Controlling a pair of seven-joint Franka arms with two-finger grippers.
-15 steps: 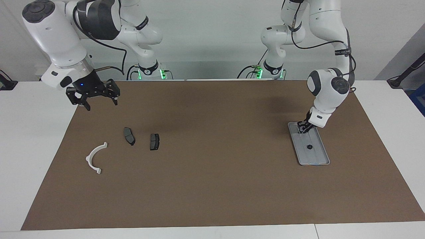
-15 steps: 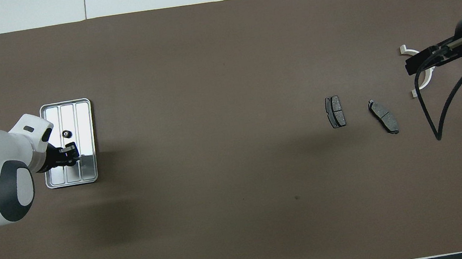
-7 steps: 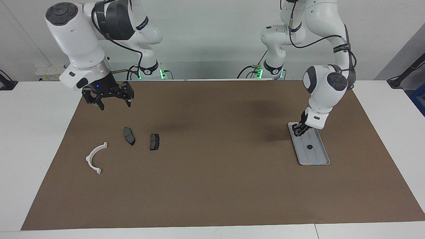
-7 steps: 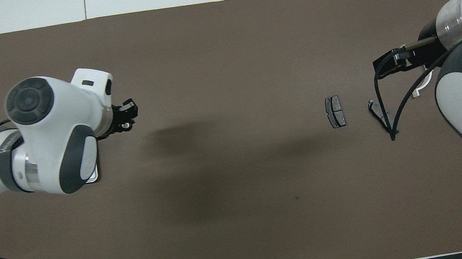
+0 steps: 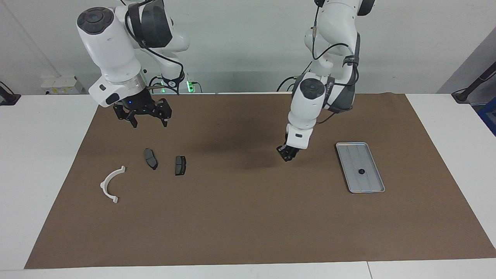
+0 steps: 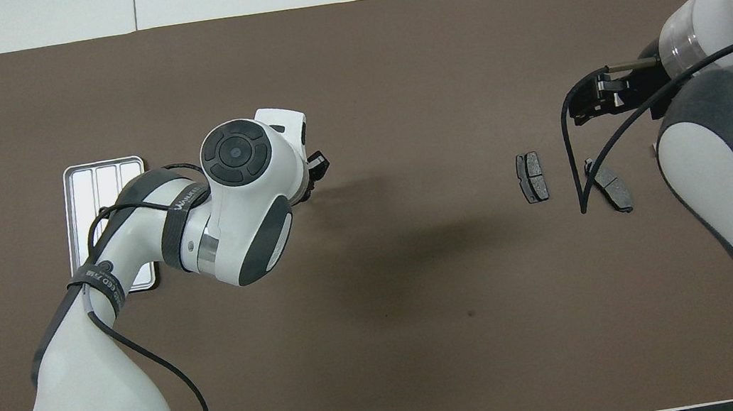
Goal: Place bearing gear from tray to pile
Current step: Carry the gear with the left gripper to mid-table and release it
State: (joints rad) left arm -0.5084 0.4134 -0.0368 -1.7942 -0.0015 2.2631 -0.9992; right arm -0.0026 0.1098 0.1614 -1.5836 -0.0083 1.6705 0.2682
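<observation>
The left tool (image 5: 287, 154) is hanging low over the bare brown mat (image 5: 248, 217), between the tray (image 5: 368, 157) and the pile, and well apart from both. Whether it is apart or together cannot be told, nor whether it is carrying anything. In the overhead view the left arm is crossing over part of the tray. The tray is lying flat on the mat toward the left arm's end of the bench (image 5: 38, 155), with its long side running away from the robots. A small dark bearing gear (image 5: 361, 171) is sitting in the tray, about midway along it, on the ribbed floor. The right tool (image 5: 149, 123) is hovering with its fingers spread wide apart and nothing between them, over the mat toward the right arm's end of the bench. The pile is lying below it: two dark grey brake pads (image 5: 150, 159) (image 5: 180, 165) are resting just beside each other without touching. The white half-ring bracket (image 5: 103, 185) is lying farther from the robots than the pads, closer to the mat's edge at the right arm's end.
</observation>
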